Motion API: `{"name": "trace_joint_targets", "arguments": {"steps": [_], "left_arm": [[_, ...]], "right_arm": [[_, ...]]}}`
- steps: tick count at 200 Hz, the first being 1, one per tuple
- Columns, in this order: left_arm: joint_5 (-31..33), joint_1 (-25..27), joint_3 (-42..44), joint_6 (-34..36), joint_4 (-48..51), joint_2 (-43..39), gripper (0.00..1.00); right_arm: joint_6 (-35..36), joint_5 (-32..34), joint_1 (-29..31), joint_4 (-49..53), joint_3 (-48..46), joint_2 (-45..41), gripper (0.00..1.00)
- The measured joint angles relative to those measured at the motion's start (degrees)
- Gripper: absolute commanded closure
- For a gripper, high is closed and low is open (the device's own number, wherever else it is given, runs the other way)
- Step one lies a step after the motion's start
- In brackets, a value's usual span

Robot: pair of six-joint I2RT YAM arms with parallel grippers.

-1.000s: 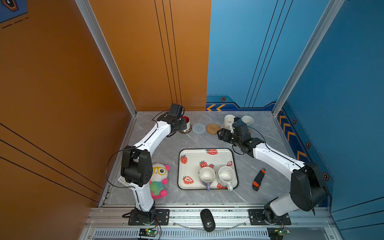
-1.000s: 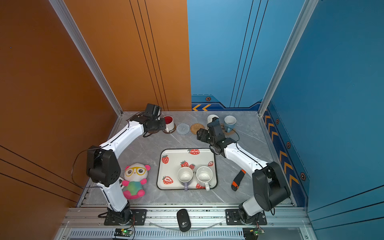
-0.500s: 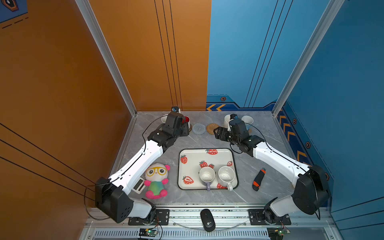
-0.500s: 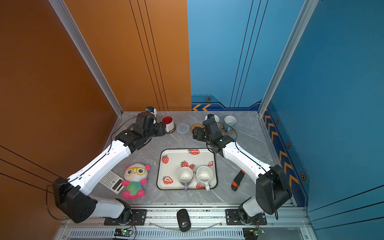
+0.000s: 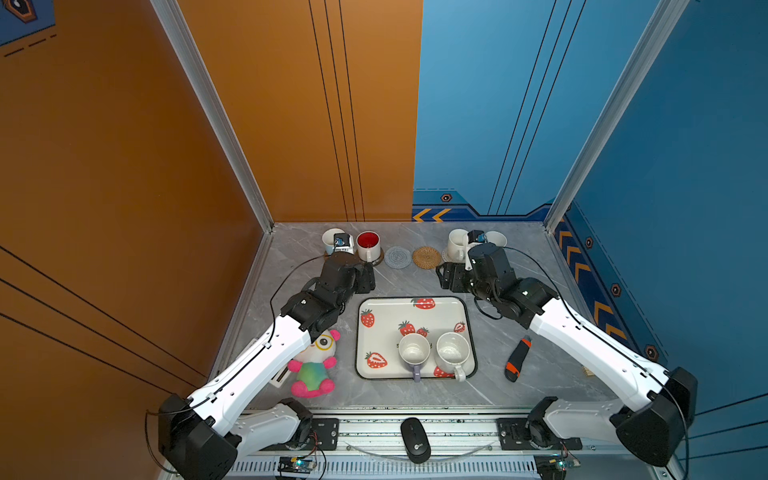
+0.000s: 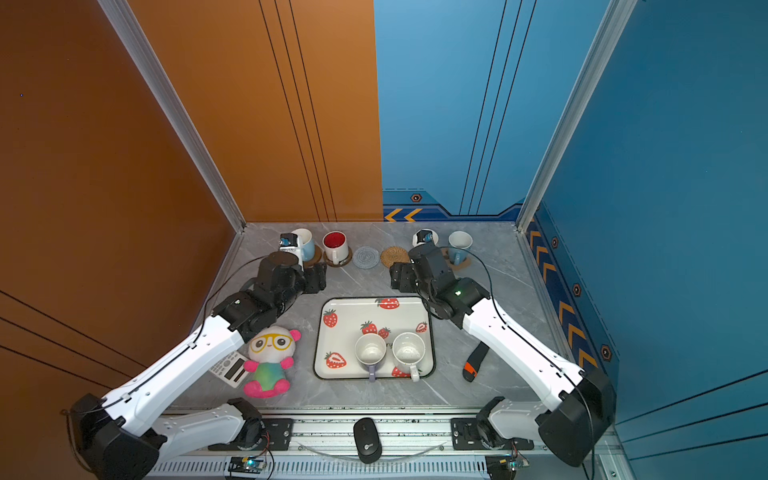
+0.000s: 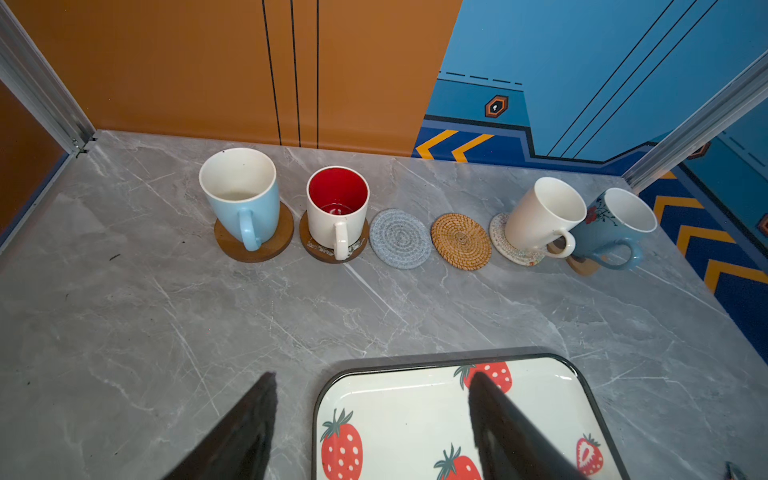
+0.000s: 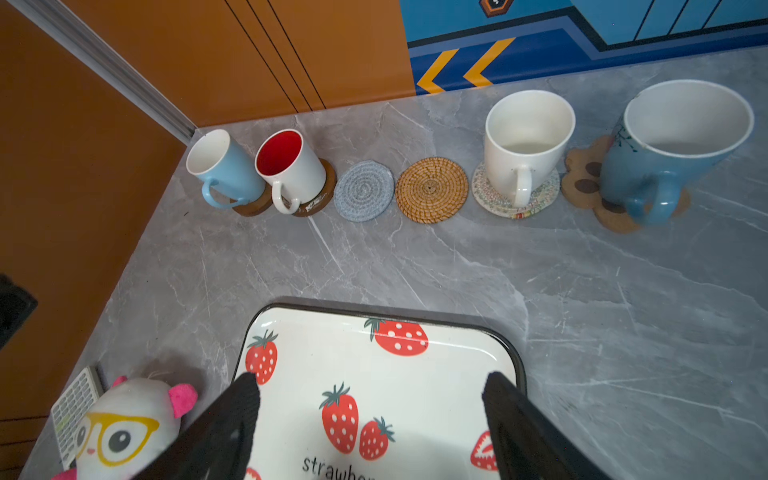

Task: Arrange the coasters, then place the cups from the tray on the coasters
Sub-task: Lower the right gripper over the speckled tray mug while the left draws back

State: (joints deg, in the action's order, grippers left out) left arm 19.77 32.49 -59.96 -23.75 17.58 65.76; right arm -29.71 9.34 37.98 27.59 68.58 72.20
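The tray [image 5: 386, 311] sits mid-table and holds two upright cups close to its near edge: a lavender cup [image 5: 413, 351] and, just to its right, a white cup [image 5: 452, 353]. Both handles point toward that near edge.

Beyond the tray's far edge, six coasters lie in a row along the back wall. Past the tray's left side, a brown coaster [image 7: 274, 245] carries a light blue cup [image 7: 243, 195], and a second brown coaster [image 7: 309, 247] beside it carries a red-lined cup [image 7: 337, 208]. Opposite the tray's middle lie a grey coaster [image 7: 400, 238] and a tan coaster [image 7: 460, 241], both uncovered. Toward the tray's right side, a whitish coaster [image 8: 482, 189] carries an off-white cup [image 8: 525, 141], and a paw-print coaster [image 8: 582, 183] carries a flowered blue cup [image 8: 673, 149].

The left gripper [image 7: 372, 376] hangs over the tray's far left corner with its fingers [image 7: 253, 419] spread wide and nothing between them. The right gripper [image 8: 370, 376] hangs over the tray's far edge nearer the right corner, its fingers [image 8: 511, 419] likewise spread wide and empty.

A plush toy [image 5: 313, 365] lies left of the tray, with a calculator [image 6: 230, 368] further left. A box cutter [image 5: 516, 359] lies right of the tray. A computer mouse [image 5: 413, 444] rests in front of the tray's near edge, on the rail.
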Motion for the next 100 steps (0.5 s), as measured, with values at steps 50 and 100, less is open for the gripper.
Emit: {"name": "trace_joint_targets", "arguments": {"steps": [50,100], "left_arm": [[-0.31,1.09,2.43,0.37,-2.01,-0.07,0.23],[-0.92,1.6,3.32,0.39,-4.57,0.02,0.22]], "right_arm": [[0.33,4.98,7.45,9.31,-0.68,-6.32,0.17],[-2.58,8.72,12.5,18.43,-4.96,-13.35,0.17]]}}
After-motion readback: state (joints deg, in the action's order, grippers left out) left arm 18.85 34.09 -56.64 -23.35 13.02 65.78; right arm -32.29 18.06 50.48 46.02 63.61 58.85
